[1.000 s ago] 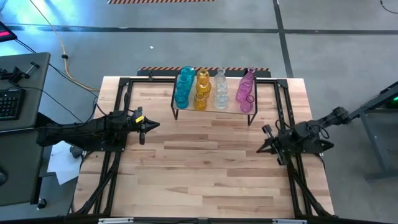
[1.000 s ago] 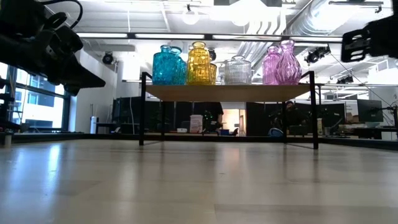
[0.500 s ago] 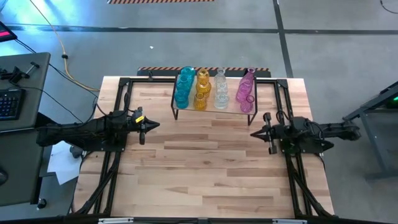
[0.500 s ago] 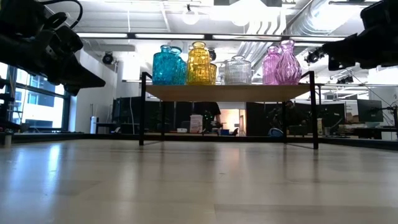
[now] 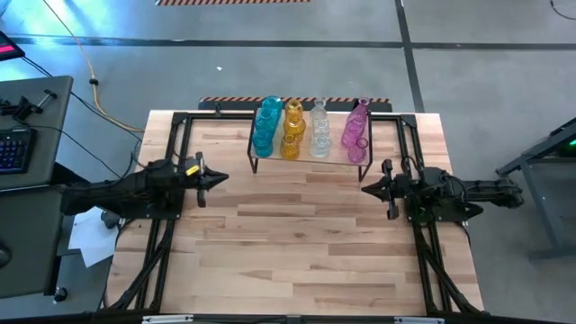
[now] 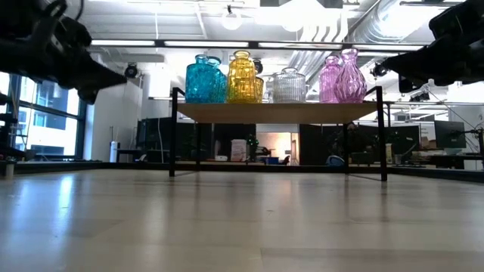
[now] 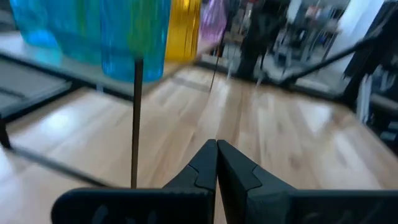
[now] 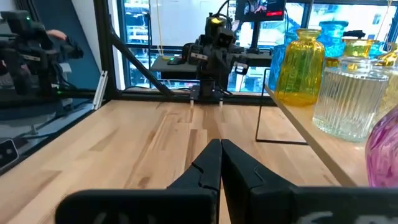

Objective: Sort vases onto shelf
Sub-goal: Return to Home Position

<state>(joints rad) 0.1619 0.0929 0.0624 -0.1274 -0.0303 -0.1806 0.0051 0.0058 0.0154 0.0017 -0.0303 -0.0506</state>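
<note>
Several glass vases stand upright on their bases in colour groups on the shelf (image 6: 276, 112) at the table's far middle: teal (image 5: 265, 126), amber (image 5: 292, 130), clear (image 5: 319, 129) and pink (image 5: 355, 130). My left gripper (image 5: 223, 178) hovers shut at the table's left side, pointing right, with nothing in it. My right gripper (image 5: 364, 189) hovers shut at the right side, pointing left, also without anything. Both are well clear of the shelf. The wrist views show each pair of fingertips closed together, left (image 7: 216, 144) and right (image 8: 220, 143).
Black metal frame rails (image 5: 175, 144) run along the table's left and right sides (image 5: 409, 148) under the arms. Bare wooden tabletop (image 5: 297, 234) stretches between the grippers and toward the near edge. A desk with a keyboard (image 5: 13, 148) stands beyond the left edge.
My right gripper has swung toward the table's far edge, turning from a slant toward the near left until it points straight left; it stays shut. My left gripper has tipped its fingertips upward a little, nearer level. The vases have not moved.
</note>
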